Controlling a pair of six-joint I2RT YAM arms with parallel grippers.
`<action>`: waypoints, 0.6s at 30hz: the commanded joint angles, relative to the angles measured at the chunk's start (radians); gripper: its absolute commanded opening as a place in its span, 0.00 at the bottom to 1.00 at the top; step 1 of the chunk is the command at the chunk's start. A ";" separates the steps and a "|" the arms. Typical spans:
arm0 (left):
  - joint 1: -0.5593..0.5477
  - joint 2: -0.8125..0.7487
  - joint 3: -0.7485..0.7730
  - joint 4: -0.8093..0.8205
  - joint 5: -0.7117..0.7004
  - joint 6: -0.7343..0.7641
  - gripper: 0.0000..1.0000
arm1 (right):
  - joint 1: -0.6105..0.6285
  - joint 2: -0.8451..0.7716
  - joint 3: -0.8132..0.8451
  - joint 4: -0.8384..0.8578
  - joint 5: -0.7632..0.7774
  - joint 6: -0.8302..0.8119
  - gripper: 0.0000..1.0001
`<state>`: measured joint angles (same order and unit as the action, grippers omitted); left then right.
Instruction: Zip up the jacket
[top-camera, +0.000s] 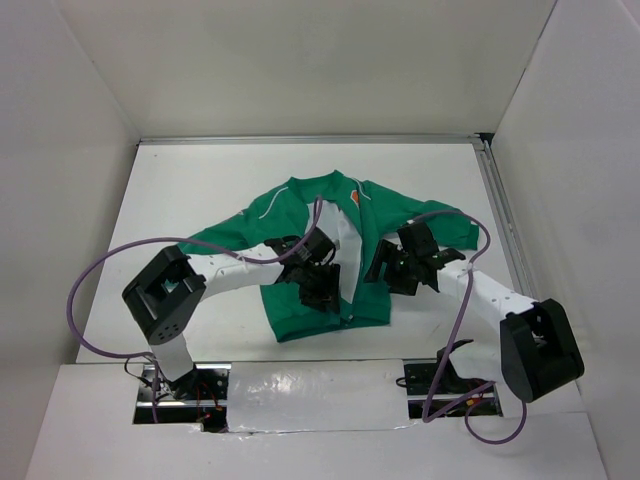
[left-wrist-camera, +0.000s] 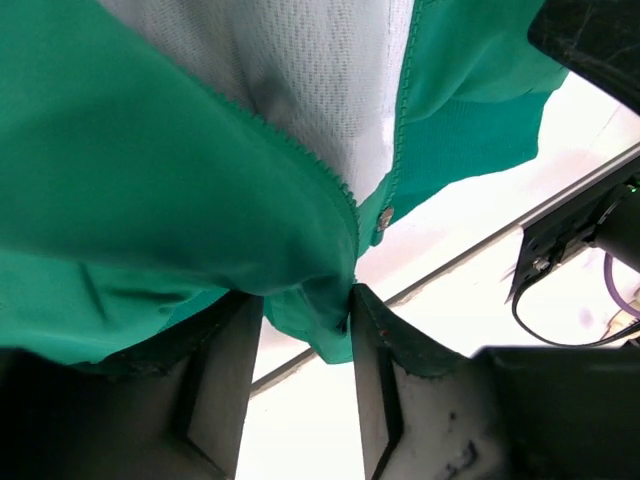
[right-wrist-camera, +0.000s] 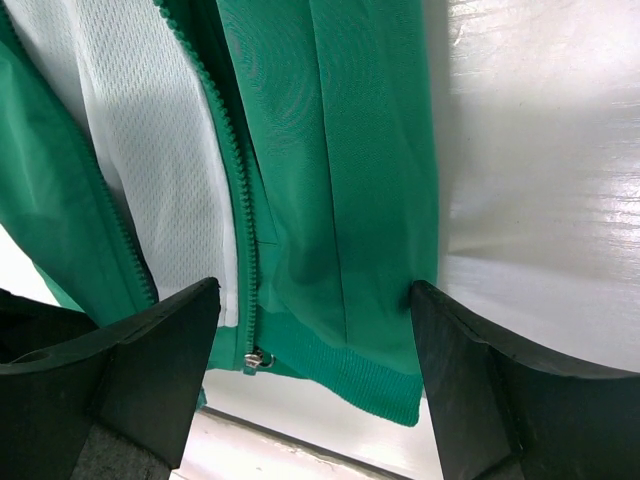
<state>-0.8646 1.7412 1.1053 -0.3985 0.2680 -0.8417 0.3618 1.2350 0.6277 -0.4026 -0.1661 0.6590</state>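
A small green long-sleeved fabric jacket (top-camera: 292, 212) lay flat on the white table (top-camera: 200, 190), collar away from the arms, front open down the middle. The left gripper (top-camera: 322, 285) sat at the hem beside the opening. In its wrist view, the left gripper (left-wrist-camera: 305, 300) had a bunched corner of the smooth green cloth (left-wrist-camera: 150, 180) between its two dark fingers (left-wrist-camera: 225, 370). The fold appeared to touch both pads, so it seemed pinched, though the contact was partly shadowed.

The right gripper (top-camera: 385, 270) hovered over the other front panel, near the hem. Seen from its wrist, the right gripper (right-wrist-camera: 315, 290) stood spread wide, holding nothing, with the jacket (right-wrist-camera: 330, 150) below the gap. White mesh lining (right-wrist-camera: 150, 150) showed beside a green toothed zip track. A small metal slider (right-wrist-camera: 256, 358) sat at the foot of the track, at the bottom edge of the ribbed hem (right-wrist-camera: 350, 378).
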 joint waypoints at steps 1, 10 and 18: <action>-0.002 -0.028 -0.005 0.038 0.036 0.018 0.51 | 0.002 0.004 0.006 0.045 -0.003 -0.016 0.83; -0.001 -0.026 0.013 0.039 0.050 0.030 0.13 | 0.054 -0.011 0.024 0.018 0.068 -0.042 0.82; 0.006 -0.146 -0.086 0.075 0.068 0.056 0.02 | 0.149 -0.103 0.055 -0.019 0.099 -0.053 0.82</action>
<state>-0.8642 1.6756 1.0653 -0.3668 0.2985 -0.8101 0.4862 1.1839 0.6365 -0.4309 -0.0517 0.6308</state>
